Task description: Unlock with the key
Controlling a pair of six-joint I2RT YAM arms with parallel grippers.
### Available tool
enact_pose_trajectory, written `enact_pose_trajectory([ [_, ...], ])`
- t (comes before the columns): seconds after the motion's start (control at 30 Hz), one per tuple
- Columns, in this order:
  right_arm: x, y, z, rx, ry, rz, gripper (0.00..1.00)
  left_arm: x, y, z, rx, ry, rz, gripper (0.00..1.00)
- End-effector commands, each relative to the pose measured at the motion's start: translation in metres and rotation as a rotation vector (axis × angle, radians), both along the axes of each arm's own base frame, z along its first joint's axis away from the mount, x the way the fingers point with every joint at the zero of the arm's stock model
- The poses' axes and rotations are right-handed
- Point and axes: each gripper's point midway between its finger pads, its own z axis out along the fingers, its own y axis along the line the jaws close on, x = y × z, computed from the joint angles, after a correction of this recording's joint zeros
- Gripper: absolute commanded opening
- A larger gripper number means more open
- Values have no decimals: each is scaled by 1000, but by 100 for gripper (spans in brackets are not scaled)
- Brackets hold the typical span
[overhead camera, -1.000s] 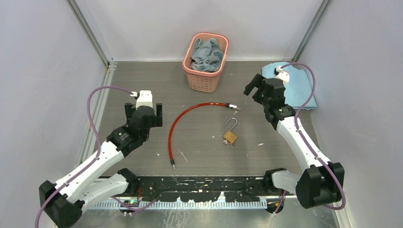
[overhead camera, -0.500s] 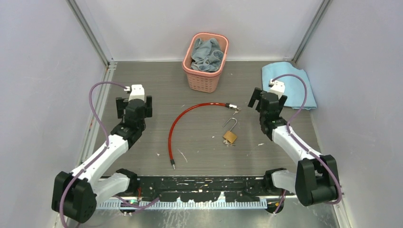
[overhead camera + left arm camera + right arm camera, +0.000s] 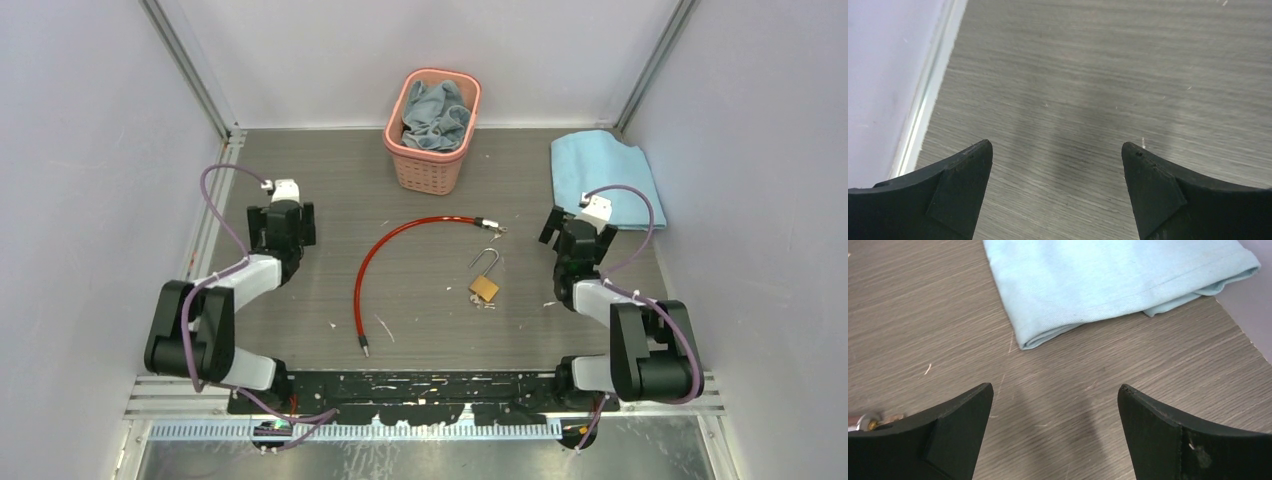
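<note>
Top external view: brass padlock (image 3: 484, 288) with what seems its key (image 3: 482, 302) at the near edge, flanked well apart by left gripper (image 3: 281, 216) and right gripper (image 3: 577, 229), both spread wide and empty; ideally one pins the padlock body while the other turns the key squarely.

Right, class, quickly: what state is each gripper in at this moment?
Left gripper: jaws open, holding nothing.
Right gripper: jaws open, holding nothing.
</note>
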Motion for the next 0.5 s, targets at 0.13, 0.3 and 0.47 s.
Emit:
enact_pose_trajectory([
  [0.13,18,-12,9,77,-175,-11,100,25,3,-14,-114,-175,-16,100],
  [0.3,19,-8,0,78,-171,17,100,24,3,-18,-146,-178,-41,100],
  [0.47,21,-5,-12,71,-187,40,100,10,-6,-26,-153,-270,-117,97],
])
